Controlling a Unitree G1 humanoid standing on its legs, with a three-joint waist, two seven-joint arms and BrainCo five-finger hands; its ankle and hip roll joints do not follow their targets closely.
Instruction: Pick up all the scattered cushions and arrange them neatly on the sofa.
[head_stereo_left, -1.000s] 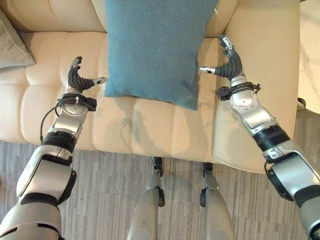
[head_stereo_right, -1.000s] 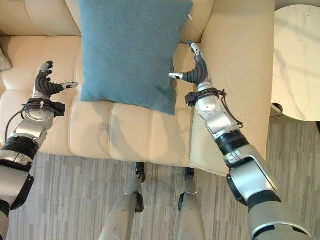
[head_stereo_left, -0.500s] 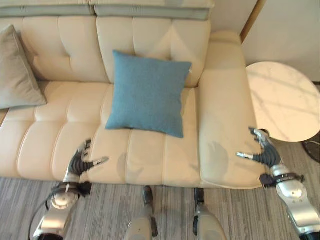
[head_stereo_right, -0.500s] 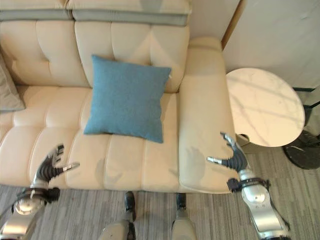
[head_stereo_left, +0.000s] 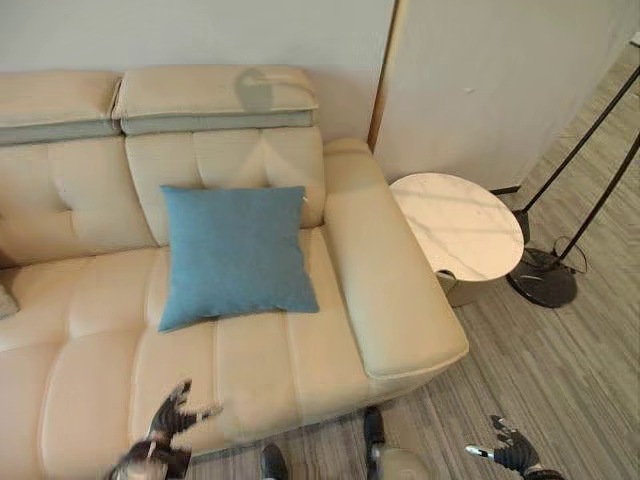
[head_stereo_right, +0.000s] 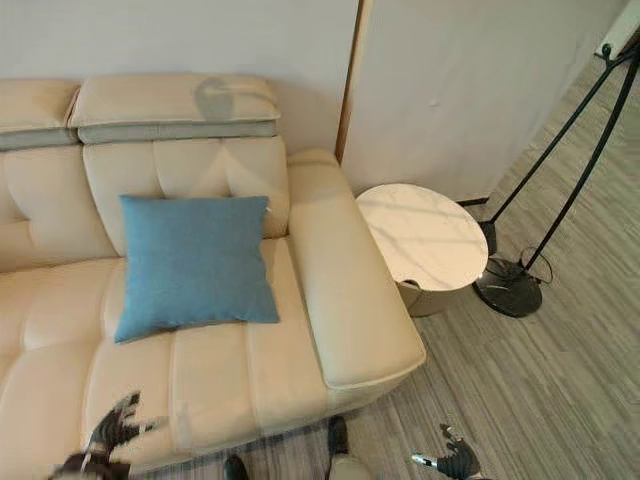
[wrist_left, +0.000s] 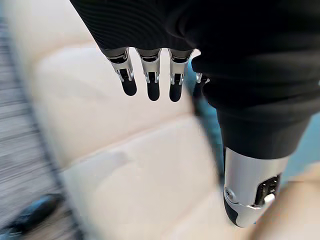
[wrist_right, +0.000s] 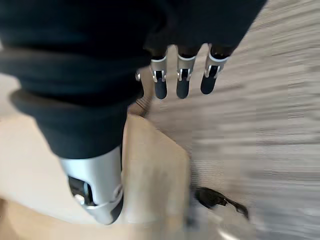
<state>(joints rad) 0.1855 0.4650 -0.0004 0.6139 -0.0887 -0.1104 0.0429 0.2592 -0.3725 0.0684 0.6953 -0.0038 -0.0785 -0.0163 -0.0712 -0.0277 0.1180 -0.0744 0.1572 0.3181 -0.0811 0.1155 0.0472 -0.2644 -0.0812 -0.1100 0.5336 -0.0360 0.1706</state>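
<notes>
A blue cushion leans upright against the backrest of the cream sofa, near its right arm. The edge of a grey cushion peeks in at the sofa's far left. My left hand hovers open over the front edge of the seat, well below the blue cushion, holding nothing. My right hand hangs open over the wooden floor, right of the sofa's arm, also holding nothing. In the wrist views the fingers of the left hand and the fingers of the right are straight.
A round white marble side table stands right beside the sofa's arm. A black floor lamp base with thin slanted poles sits further right. Grey wood flooring spreads out in front.
The camera has pulled back and swung right, so the sofa looks smaller and the lamp has come into view. Both hands have dropped lower, away from the blue cushion, which stays leaning in place.
</notes>
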